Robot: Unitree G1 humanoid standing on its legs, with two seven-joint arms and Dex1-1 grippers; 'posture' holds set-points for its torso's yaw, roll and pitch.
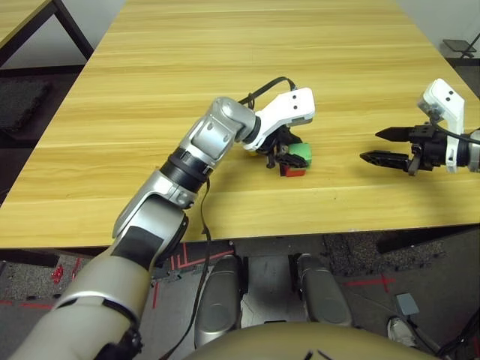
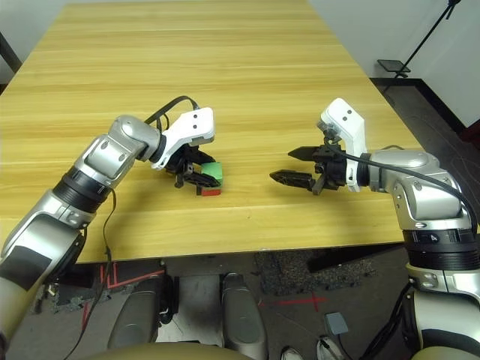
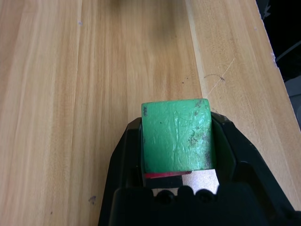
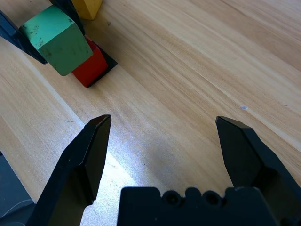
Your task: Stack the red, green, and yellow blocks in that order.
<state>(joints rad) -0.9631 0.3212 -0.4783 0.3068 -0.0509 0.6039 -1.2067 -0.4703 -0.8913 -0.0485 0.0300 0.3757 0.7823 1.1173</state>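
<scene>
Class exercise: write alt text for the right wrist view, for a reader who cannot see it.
A green block sits on a red block on the wooden table, a yellow block just behind. The right tool hangs open nearby.

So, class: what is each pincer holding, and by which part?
Left pincer flanks the green block's two opposite sides, atop the red block; whether it grips cannot be told. Right pincer holds nothing.

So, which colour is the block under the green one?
Red; it sits under the green block, clearest in the right wrist view.
</scene>
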